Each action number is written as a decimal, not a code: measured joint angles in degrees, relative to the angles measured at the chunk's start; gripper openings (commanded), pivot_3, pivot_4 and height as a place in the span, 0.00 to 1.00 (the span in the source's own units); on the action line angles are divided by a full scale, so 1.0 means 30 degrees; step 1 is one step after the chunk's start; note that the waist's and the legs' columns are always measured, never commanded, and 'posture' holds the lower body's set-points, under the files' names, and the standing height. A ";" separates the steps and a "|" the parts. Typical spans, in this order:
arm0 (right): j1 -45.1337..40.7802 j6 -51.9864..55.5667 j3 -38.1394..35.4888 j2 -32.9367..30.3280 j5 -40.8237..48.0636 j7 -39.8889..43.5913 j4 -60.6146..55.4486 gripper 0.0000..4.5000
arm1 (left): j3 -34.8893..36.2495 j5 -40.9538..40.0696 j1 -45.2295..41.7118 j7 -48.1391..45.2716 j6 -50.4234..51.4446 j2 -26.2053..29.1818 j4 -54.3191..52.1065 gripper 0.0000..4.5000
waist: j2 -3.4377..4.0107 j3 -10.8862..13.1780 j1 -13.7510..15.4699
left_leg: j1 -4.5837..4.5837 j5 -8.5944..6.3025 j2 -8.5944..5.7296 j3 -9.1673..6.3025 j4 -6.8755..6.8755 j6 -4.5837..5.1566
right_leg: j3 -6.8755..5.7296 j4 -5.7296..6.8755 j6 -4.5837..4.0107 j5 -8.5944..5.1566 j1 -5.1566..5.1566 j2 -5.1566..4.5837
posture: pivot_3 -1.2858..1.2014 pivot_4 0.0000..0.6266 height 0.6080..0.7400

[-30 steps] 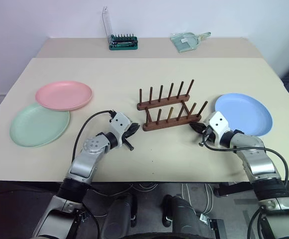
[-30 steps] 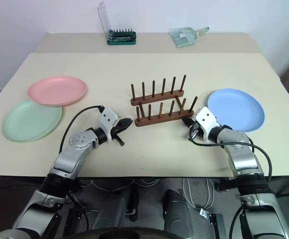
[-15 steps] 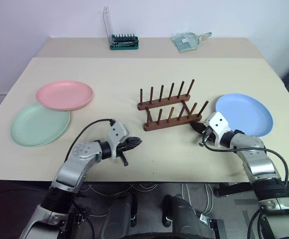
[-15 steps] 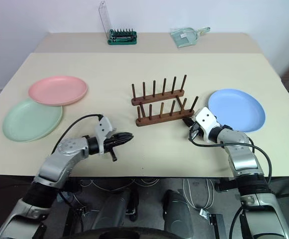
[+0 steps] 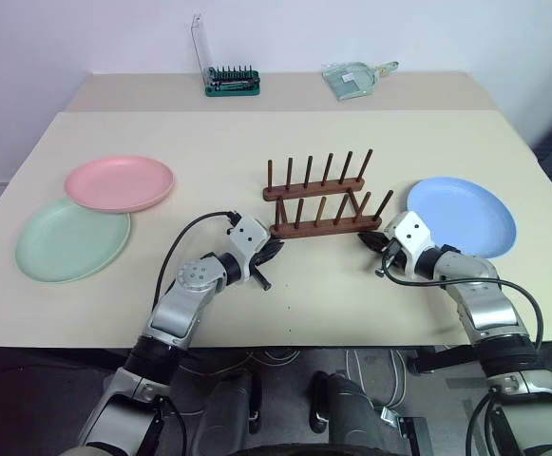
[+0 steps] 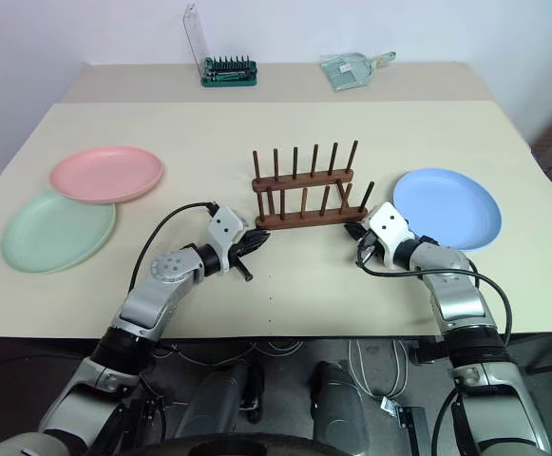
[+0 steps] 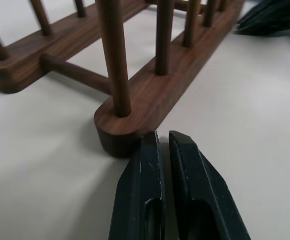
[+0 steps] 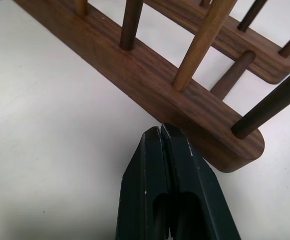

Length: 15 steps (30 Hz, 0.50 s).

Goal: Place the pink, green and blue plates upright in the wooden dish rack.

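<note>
The wooden dish rack point(image 5: 321, 201) stands mid-table with no plate between its pegs. At the left, the pink plate point(image 5: 120, 182) lies flat, its near rim overlapping the green plate point(image 5: 70, 245). The blue plate point(image 5: 462, 217) lies flat to the right of the rack. My left gripper point(image 5: 276, 249) is shut, and in the left wrist view its fingertips point(image 7: 149, 142) press against the left end of the rack's near rail point(image 7: 135, 125). My right gripper point(image 5: 369, 239) is shut too, its tips point(image 8: 160, 131) meeting the near rail point(image 8: 149, 75) close to its right end.
At the table's back stand a green screwdriver-bit holder point(image 5: 235, 81) with a raised clear lid and a clear plastic scoop point(image 5: 356, 76). Black cables loop from both wrists over the table's front strip point(image 5: 314, 304).
My left gripper moved a little closer to the rack's left end. The rack's left end shifted away, so it now sits squarer. The right gripper stayed at the right end.
</note>
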 measured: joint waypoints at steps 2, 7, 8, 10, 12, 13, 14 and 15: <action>-0.0092 -0.0003 0.0030 0.0075 -0.0029 0.0001 0.0035 0.00 | 0.0204 0.0074 -0.0180 0.0239 -0.0060 -0.0006 0.0246 0.07 | 0.0000 0.0000 -0.0064 | 0.0000 0.0000 0.0001 -0.0001 0.0000 0.0000 | 0.0000 0.0002 0.0003 0.0003 0.0000 0.0000 | 0.52 0.24 1.00; -0.0156 -0.0008 0.0054 0.0189 -0.0166 -0.0003 0.0038 0.00 | 0.0412 0.0172 -0.0212 0.0523 -0.0137 -0.0014 0.0382 0.07 | 0.0000 0.0000 -0.0272 | 0.0000 0.0001 0.0001 -0.0001 0.0000 0.0000 | 0.0001 0.0001 0.0014 0.0010 0.0004 0.0000 | 0.52 0.24 1.00; -0.0159 -0.0008 0.0053 0.0192 -0.0169 -0.0002 0.0037 0.00 | 0.0412 0.0181 -0.0211 0.0524 -0.0144 -0.0014 0.0383 0.07 | 0.0000 0.0000 -0.0275 | 0.0000 0.0001 0.0001 -0.0001 0.0000 -0.0001 | 0.0000 0.0001 0.0014 0.0011 0.0004 0.0000 | 0.52 0.24 1.00; -0.0162 -0.0008 0.0053 0.0196 -0.0172 0.0002 0.0038 0.00 | 0.0413 0.0209 -0.0210 0.0524 -0.0163 -0.0014 0.0384 0.07 | 0.0000 0.0000 -0.0276 | 0.0000 0.0001 0.0001 -0.0001 0.0000 -0.0001 | 0.0000 0.0001 0.0013 0.0010 0.0004 -0.0001 | 0.52 0.24 1.00; -0.0163 -0.0008 0.0053 0.0197 -0.0168 0.0021 0.0036 0.00 | 0.0415 0.0232 -0.0201 0.0521 -0.0176 -0.0013 0.0380 0.07 | 0.0000 0.0000 -0.0279 | 0.0000 0.0001 0.0001 -0.0001 0.0000 -0.0001 | 0.0001 0.0001 0.0013 0.0011 0.0004 -0.0001 | 0.52 0.24 1.00; -0.0163 -0.0007 0.0053 0.0197 -0.0165 0.0046 0.0028 0.00 | 0.0422 0.0234 -0.0185 0.0512 -0.0184 -0.0008 0.0364 0.07 | 0.0000 0.0000 -0.0280 | 0.0000 0.0000 0.0001 -0.0001 0.0000 -0.0001 | 0.0001 0.0000 0.0012 0.0010 0.0003 -0.0001 | 0.52 0.24 1.00; -0.0161 0.0000 0.0053 0.0193 -0.0160 0.0086 0.0008 0.00 | 0.0434 0.0232 -0.0159 0.0494 -0.0175 0.0007 0.0321 0.07 | 0.0000 0.0000 -0.0283 | 0.0000 0.0000 0.0001 -0.0001 -0.0001 -0.0001 | 0.0001 0.0000 0.0012 0.0010 0.0003 -0.0001 | 0.52 0.24 1.00; -0.0137 0.0061 0.0053 0.0170 -0.0148 0.0222 -0.0106 0.00 | 0.0511 0.0200 -0.0021 0.0424 -0.0135 0.0075 0.0144 0.07 | 0.0000 0.0001 -0.0287 | -0.0001 0.0000 0.0002 -0.0001 -0.0003 -0.0002 | 0.0001 -0.0002 0.0012 0.0009 0.0002 -0.0001 | 0.52 0.24 1.00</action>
